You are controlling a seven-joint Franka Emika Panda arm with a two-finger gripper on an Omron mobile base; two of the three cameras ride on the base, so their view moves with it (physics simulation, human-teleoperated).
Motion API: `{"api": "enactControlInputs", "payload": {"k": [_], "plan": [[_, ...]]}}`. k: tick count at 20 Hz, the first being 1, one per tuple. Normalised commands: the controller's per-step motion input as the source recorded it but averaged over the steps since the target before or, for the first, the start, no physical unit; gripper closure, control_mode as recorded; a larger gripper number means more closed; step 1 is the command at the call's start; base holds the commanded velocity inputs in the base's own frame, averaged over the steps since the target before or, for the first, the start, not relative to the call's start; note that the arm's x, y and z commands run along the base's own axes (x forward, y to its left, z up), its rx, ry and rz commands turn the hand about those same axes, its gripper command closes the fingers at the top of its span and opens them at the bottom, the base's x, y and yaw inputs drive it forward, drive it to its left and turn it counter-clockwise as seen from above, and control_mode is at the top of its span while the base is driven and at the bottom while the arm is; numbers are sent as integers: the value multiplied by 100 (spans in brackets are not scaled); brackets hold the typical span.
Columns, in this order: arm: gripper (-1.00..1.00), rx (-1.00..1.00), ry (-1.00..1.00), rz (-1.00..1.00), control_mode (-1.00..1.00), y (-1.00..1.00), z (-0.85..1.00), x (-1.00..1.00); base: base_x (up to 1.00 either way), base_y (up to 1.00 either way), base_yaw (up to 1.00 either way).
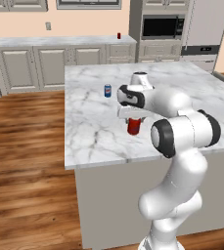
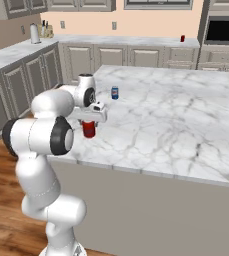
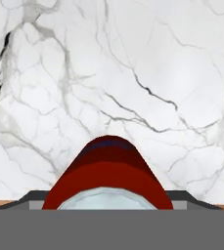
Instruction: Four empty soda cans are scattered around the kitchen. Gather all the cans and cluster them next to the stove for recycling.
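1. Even, bright, flat rendered light; no glare.
2. Soft shading darkens the white grey-veined marble island counter (image 1: 191, 93) front.
3. Pictures are low-resolution and slightly soft; the small far red can (image 1: 119, 35) blurs.

arm: rising from the base, elbow bending high, forearm reaching forward and down
wrist: turning the hand straight downward
gripper (image 1: 134, 122): pointing down, hanging low, jaws sitting either side of a red can (image 1: 133, 127)
grip: jaws closing around the can's upper part, whether they are pressing it is not clear
fingertips: showing on either side of the can in the hand view
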Motion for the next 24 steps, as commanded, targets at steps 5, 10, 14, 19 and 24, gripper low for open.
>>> {"api": "enactControlInputs", "payload": {"k": [5, 10, 14, 19, 24], "plan": [[100, 0, -1, 0, -100, 0, 20, -35, 0, 0, 0], [100, 0, 1, 0, -100, 0, 15, -27, 0, 0, 0], [100, 0, 0, 0, -100, 0, 6, -26, 0, 0, 0], [100, 0, 0, 0, -100, 0, 0, -30, 0, 0, 0], [100, 0, 0, 0, 100, 2, 0, -10, -15, 8, 0]]}}
